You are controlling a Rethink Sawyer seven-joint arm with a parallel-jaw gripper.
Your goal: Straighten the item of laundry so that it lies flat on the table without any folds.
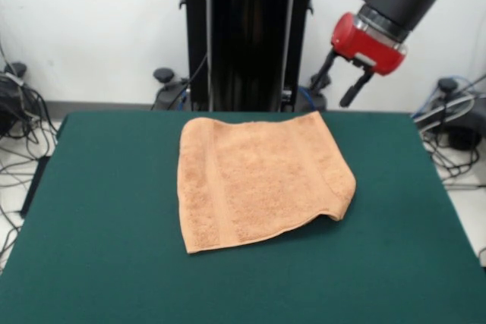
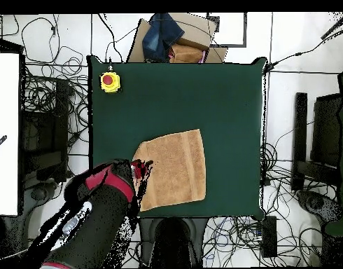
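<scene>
You see the big green bench (image 1: 99, 210) first. It is much bigger than the towel (image 1: 258, 180). The towel lies on the bench, below the tool (image 1: 345, 81) and off to one side of it in the front view. The tool hangs in the air above the bench edge, near one towel corner, and does not touch the cloth.

The front view shows you that the towel is not flat. The edge closest to the tool is rolled under into a soft fold, and a woven stripe runs down each side. You can also see that fold from above.

The overhead view shows you the red and black arm (image 2: 97, 203) reaching over the bench edge, with the tool (image 2: 141, 170) just at the towel's (image 2: 176, 168) side. It also shows you a small yellow box with a red button (image 2: 110, 81) at a bench corner, well apart from the tool. The front view leaves that out.

The tool's two dark fingers (image 1: 355, 89) stand apart, holding nothing.
</scene>
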